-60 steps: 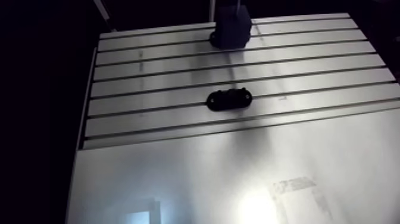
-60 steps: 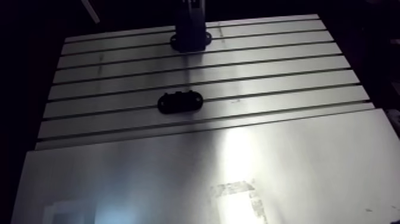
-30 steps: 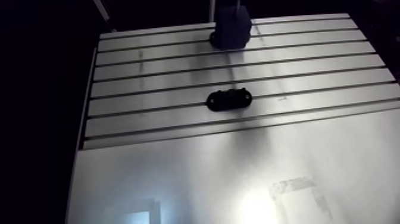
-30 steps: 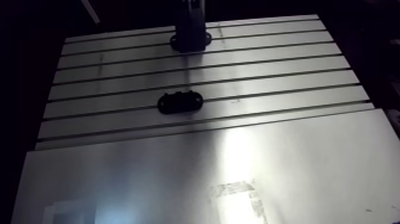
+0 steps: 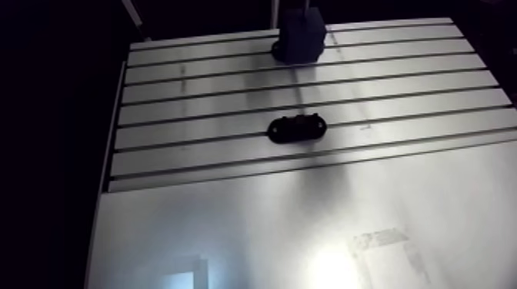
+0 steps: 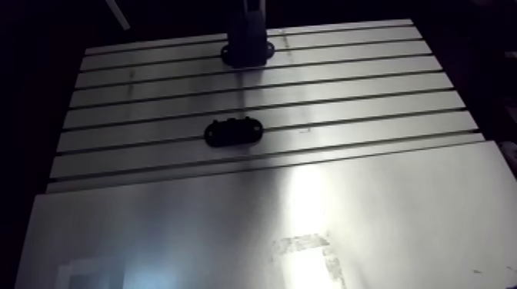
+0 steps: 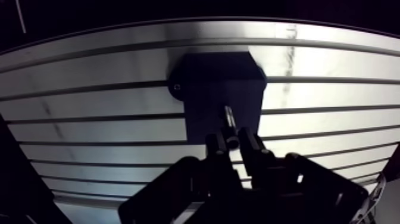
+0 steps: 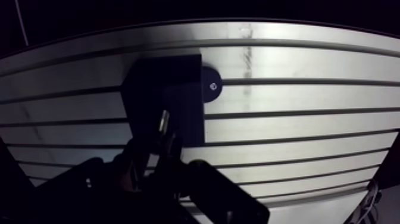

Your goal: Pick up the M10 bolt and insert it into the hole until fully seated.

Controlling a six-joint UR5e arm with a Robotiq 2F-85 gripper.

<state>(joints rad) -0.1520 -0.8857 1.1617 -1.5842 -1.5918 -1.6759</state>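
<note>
In the wrist view my gripper is shut on a thin metal bolt, which sticks out ahead of the fingertips. The bolt's far end lies over the top face of a black block that stands on the slotted table. The block's hole is lost in the dark, so I cannot tell whether the bolt's tip is inside it. A round flange with a screw shows at the block's side. In the arm view the same block stands at the table's far edge, with my wrist dark above it.
A black oval holder lies on the slotted table near its middle, well in front of the block. A smooth metal plate covers the near part, with a bright glare patch.
</note>
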